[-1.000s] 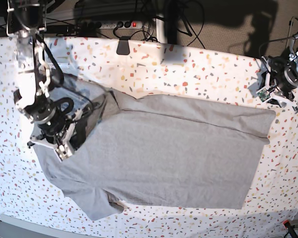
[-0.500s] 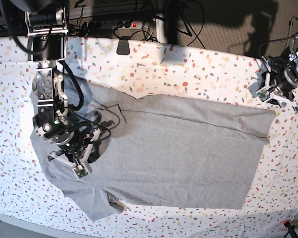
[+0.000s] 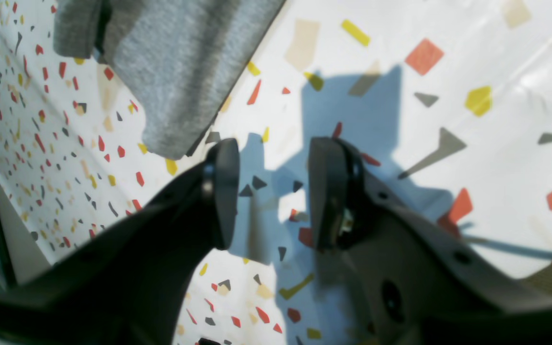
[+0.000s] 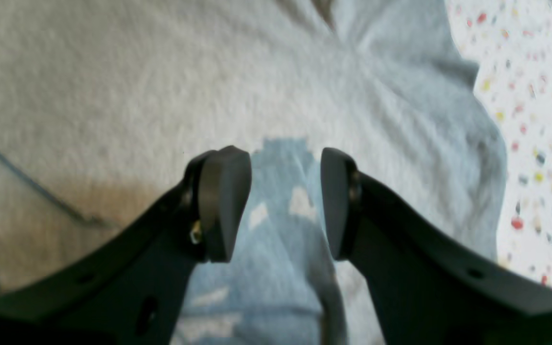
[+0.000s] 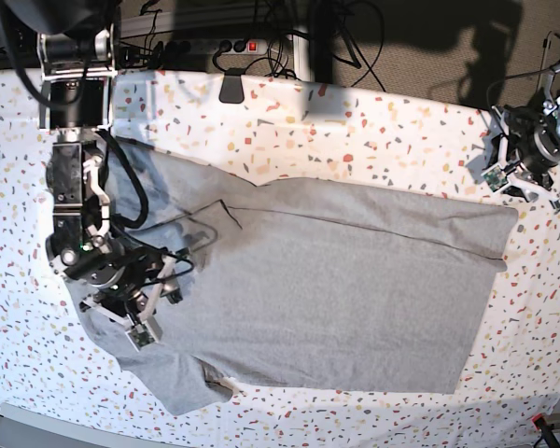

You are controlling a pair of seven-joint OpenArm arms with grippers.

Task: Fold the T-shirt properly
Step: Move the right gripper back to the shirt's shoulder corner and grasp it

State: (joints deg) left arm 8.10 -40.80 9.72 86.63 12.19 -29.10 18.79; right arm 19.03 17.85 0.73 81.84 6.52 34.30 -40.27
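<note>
Clearly soft and light, the one T-shirt (image 5: 336, 289) lies spread plain side up across the middle of the speckled table (image 5: 373, 131), sleeves and collar at the scene's left, hem at the right; limp knit like this should sag and crease wherever it is lifted, so a pinch at a hem corner or sleeve edge looks best. Over its left end hangs the right gripper (image 4: 285, 203), fingers spread with nothing between them. At the far right, just off the hem corner, the left gripper (image 3: 273, 191) hovers over bare table, fingers likewise parted and empty. Two grippers, one shirt.
</note>
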